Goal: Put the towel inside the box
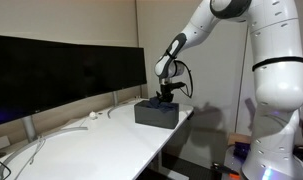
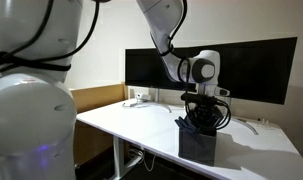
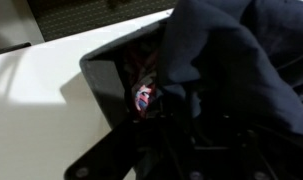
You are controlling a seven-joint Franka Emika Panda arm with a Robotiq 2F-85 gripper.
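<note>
A dark box (image 1: 156,114) stands near the edge of the white table; it also shows in the other exterior view (image 2: 197,145) and fills the wrist view (image 3: 99,78). My gripper (image 1: 166,97) (image 2: 198,120) is lowered into the box's open top. The dark towel (image 3: 231,60) hangs bunched at my gripper (image 3: 191,135) and reaches down into the box, covering most of the opening. The jaws look part open around the cloth, though they are very dark. A small red and blue item (image 3: 142,98) lies inside the box.
A wide black monitor (image 1: 61,70) (image 2: 241,65) stands along the back of the white table (image 1: 101,145) (image 2: 131,125). White cables (image 1: 51,135) lie on the table. The table edge is right beside the box.
</note>
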